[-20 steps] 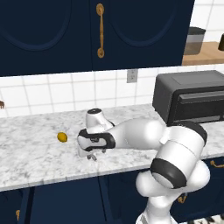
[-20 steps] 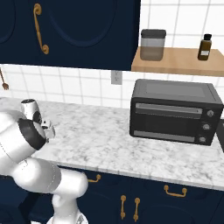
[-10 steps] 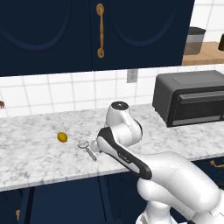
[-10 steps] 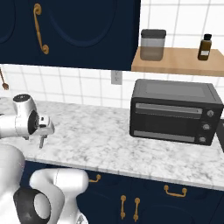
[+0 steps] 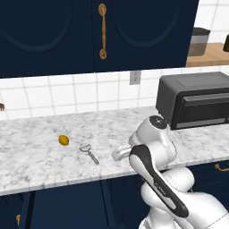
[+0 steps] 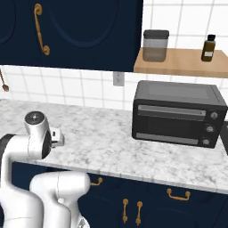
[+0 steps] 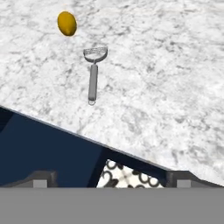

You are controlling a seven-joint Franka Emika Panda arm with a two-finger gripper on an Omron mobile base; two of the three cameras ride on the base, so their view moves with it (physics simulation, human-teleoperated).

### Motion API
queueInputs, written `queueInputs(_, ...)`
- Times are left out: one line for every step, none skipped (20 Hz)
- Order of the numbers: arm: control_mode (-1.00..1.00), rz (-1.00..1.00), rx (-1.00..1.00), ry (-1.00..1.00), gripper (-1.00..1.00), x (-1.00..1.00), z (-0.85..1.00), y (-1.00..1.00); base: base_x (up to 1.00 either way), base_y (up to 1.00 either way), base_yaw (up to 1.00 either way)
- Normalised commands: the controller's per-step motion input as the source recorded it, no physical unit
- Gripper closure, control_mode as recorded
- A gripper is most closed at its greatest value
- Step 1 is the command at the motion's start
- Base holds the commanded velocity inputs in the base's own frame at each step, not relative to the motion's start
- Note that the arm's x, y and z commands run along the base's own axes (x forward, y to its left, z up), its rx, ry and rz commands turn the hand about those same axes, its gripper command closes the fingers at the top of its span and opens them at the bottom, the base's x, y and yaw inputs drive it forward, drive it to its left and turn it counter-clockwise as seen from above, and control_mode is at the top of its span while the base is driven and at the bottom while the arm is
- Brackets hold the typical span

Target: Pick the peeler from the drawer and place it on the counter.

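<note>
The silver-grey peeler (image 5: pixel 89 153) (image 7: pixel 93 74) lies flat on the white marble counter (image 5: pixel 36 165) (image 6: pixel 116 147) (image 7: pixel 175 87), near its front edge, looped head toward the wall. My gripper (image 5: pixel 117 154) (image 7: pixel 111 180) hangs to the right of the peeler, out past the counter's front edge, open and holding nothing. Its fingertips (image 7: pixel 41 178) stand wide apart, well clear of the peeler. Navy lower cabinet fronts (image 5: pixel 67 201) (image 7: pixel 48 148) run under the counter; I cannot pick out the drawer among them.
A small yellow-orange fruit (image 5: pixel 64 140) (image 7: pixel 67 23) sits on the counter just left of the peeler. A black toaster oven (image 5: pixel 197 100) (image 6: pixel 176 113) stands at the right. Above it a wooden shelf (image 6: pixel 178 60) carries a jar (image 6: pixel 155 44) and a bottle (image 6: pixel 209 48).
My hand was down at the peeler a second ago; it has since drawn back to the right and off the counter's edge. The peeler stays lying on the counter.
</note>
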Motion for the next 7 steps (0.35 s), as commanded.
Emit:
queueInputs(-1.00, 0.00, 0.12, 0.00, -1.00, 0.00, 0.00, -0.64, 0.00, 0.00, 0.00)
queueInputs(-1.00, 0.00, 0.12, 0.00, -1.00, 0.00, 0.00, -0.62, 0.00, 0.00, 0.00)
queueInputs(-1.00, 0.00, 0.13, 0.00, -1.00, 0.00, 0.00, -0.63, 0.00, 0.00, 0.00)
queueInputs(-1.00, 0.00, 0.13, 0.00, -1.00, 0.00, 0.00, -0.65, 0.00, 0.00, 0.00)
queueInputs(-1.00, 0.00, 0.13, 0.00, -1.00, 0.00, 0.00, -0.63, 0.00, 0.00, 0.00)
queueInputs(-1.00, 0.00, 0.10, 0.00, -1.00, 0.00, 0.00, -0.60, 0.00, 0.00, 0.00)
queueInputs(-1.00, 0.00, 0.11, 0.00, -1.00, 0.00, 0.00, -0.59, 0.00, 0.00, 0.00)
